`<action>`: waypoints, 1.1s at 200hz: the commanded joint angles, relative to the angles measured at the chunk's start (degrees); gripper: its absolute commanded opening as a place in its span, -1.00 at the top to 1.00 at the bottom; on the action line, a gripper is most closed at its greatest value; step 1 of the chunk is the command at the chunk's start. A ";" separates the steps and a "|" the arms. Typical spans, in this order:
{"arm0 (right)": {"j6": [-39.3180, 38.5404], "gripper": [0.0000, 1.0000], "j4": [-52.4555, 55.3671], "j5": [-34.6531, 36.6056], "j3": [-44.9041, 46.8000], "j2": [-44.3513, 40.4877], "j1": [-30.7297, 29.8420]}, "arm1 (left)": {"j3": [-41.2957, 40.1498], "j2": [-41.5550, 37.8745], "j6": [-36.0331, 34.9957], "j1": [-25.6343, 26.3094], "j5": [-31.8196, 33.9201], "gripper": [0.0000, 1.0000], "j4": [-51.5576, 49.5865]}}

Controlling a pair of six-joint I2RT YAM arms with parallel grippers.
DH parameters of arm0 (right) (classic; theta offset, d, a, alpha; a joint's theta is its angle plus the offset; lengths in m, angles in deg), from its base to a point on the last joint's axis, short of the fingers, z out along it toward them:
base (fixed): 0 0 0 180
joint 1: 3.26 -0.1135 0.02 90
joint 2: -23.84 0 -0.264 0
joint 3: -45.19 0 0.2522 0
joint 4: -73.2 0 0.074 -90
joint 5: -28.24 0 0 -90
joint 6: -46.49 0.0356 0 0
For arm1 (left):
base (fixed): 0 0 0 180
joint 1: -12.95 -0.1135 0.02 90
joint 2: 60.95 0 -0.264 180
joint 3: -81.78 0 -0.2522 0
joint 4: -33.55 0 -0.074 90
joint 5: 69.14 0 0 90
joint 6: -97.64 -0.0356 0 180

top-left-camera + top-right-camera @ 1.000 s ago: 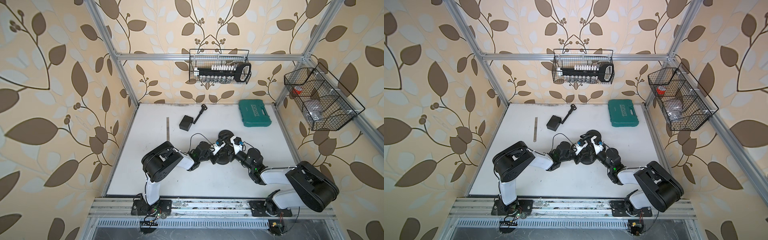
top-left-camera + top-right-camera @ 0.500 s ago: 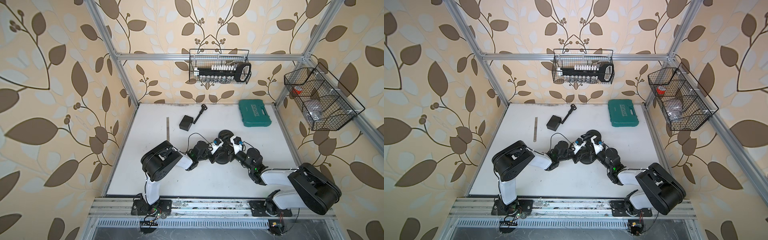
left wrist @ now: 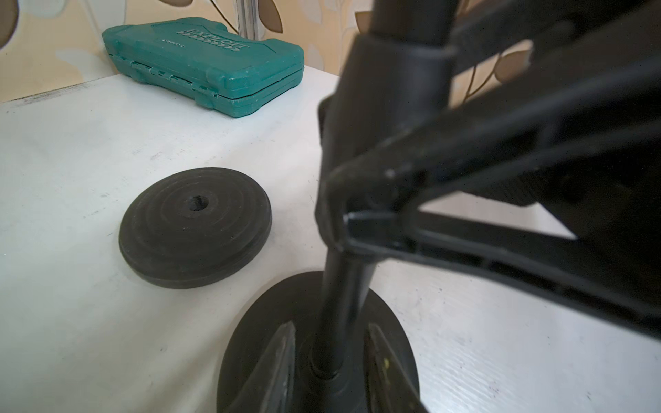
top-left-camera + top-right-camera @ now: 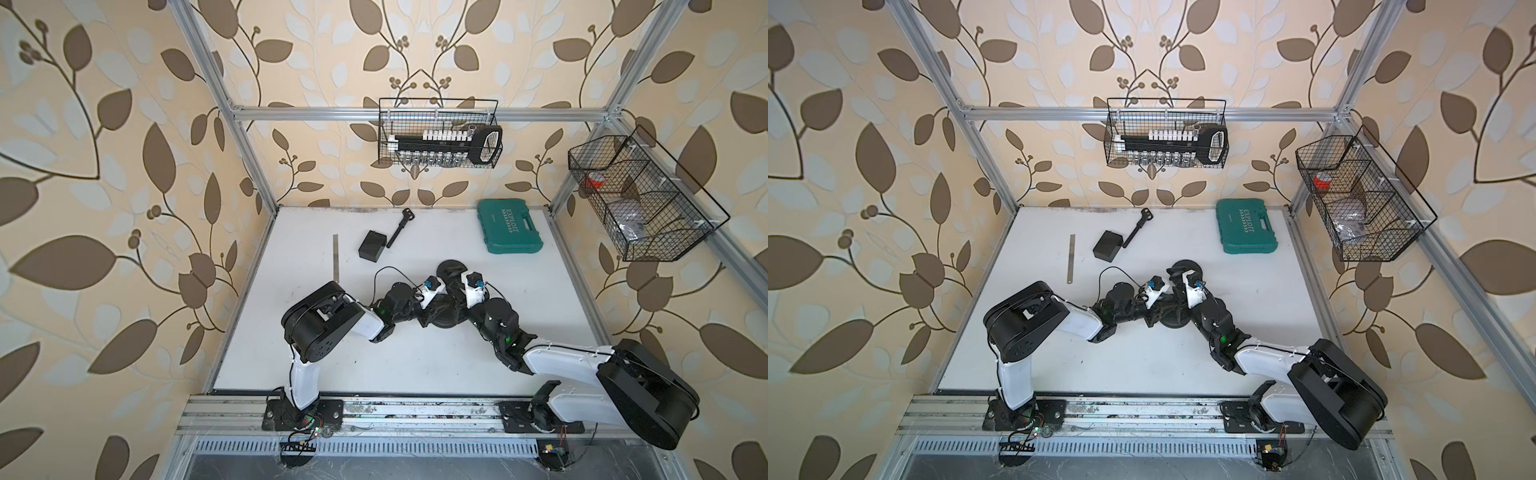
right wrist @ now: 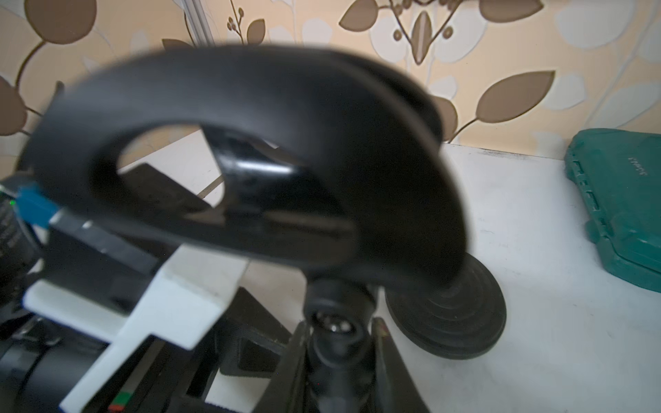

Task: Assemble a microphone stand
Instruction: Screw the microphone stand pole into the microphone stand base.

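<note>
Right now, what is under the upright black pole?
A round black base lying on the white table. Whether the pole is screwed into it cannot be seen; the base covers its end.

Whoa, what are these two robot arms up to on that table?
They are assembling a microphone stand on the white table. The right gripper is clamped on the pole just under its ring-shaped clip, holding it upright on a round base. The left gripper sits low at the pole's foot, fingers slightly apart, not gripping. A second black disc lies loose nearby.
</note>
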 commanded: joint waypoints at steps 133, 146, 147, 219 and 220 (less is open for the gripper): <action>3.08 0.89 11.92 8.64 -1.28 1.42 -6.80 | 6.97 4.14 2.10 -0.01 -4.69 0.54 2.86; 3.29 0.87 11.11 4.36 -0.15 -0.13 -4.31 | 7.08 4.65 2.14 0.09 -4.53 0.60 3.12; 3.29 0.87 11.05 4.11 -0.06 -0.26 -4.15 | 7.08 4.67 2.14 0.09 -4.52 0.61 3.12; -0.47 -0.06 17.39 -12.97 0.52 -10.90 5.62 | 5.63 3.59 -2.10 1.14 -1.41 0.95 -0.31; -0.52 -0.07 17.62 -13.17 0.50 -11.05 5.78 | 5.57 3.56 -2.18 1.19 -1.34 0.95 -0.27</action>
